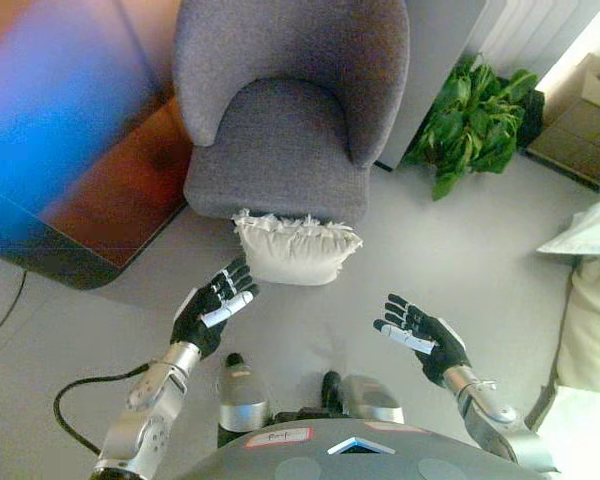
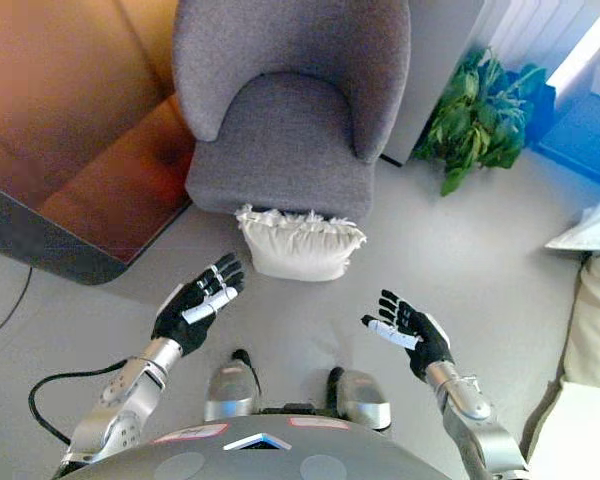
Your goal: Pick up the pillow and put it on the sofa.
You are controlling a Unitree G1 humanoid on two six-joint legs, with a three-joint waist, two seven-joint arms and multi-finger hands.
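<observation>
A cream pillow [image 1: 296,249] with a frilled edge stands on the floor, leaning against the front of a grey armchair [image 1: 280,150]. My left hand [image 1: 214,306] hovers open just left of and below the pillow, palm turned inward, not touching it. My right hand [image 1: 420,337] is open too, fingers spread, lower right of the pillow with a wider gap. The chair's seat holds nothing.
A dark wooden table [image 1: 100,200] edges in at the left. A green potted plant [image 1: 475,120] stands right of the chair, with a cardboard box [image 1: 585,120] beyond it. Pale cushions [image 1: 592,320] show at the right edge.
</observation>
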